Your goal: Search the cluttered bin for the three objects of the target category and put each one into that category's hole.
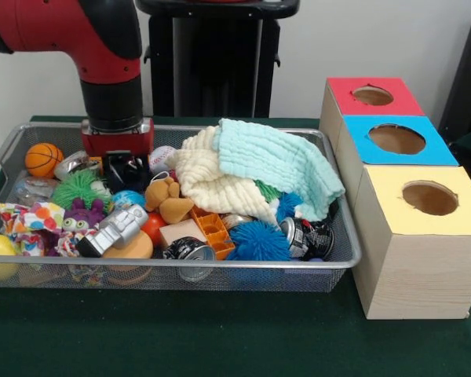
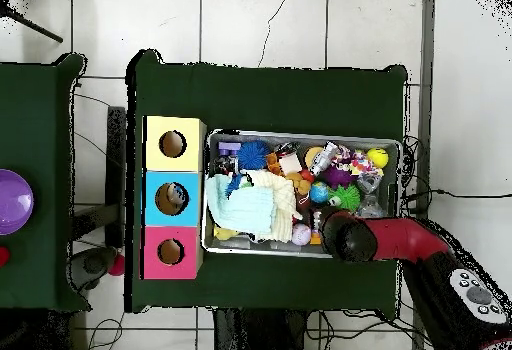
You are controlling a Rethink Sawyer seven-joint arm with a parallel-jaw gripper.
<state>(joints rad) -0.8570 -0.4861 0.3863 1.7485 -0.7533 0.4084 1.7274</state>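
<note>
**In the wire bin, the arm reaches down among the toys**

At the left of the front view, the red and black arm [image 1: 102,55] comes down into the wire bin [image 1: 341,236], and its gripper [image 1: 125,169] sits low among the clutter. Whether its claw is apart or together cannot be told; dark parts merge there.

Around it lie an orange ball [image 1: 44,159], a green spiky ball [image 1: 80,188], a purple plush [image 1: 85,214], a silver toy [image 1: 116,229] and a tan plush [image 1: 168,199]. A cream cloth [image 1: 212,188] and a mint cloth [image 1: 279,161] are heaped at the bin's middle and right. A blue spiky ball [image 1: 257,242] and two cans [image 1: 308,238] lie toward the lower edge.

To the right stand three boxes with holes: red box [image 1: 373,96], blue box [image 1: 398,140], yellow box [image 1: 428,200]. Which toys belong to the target category cannot be told.
</note>
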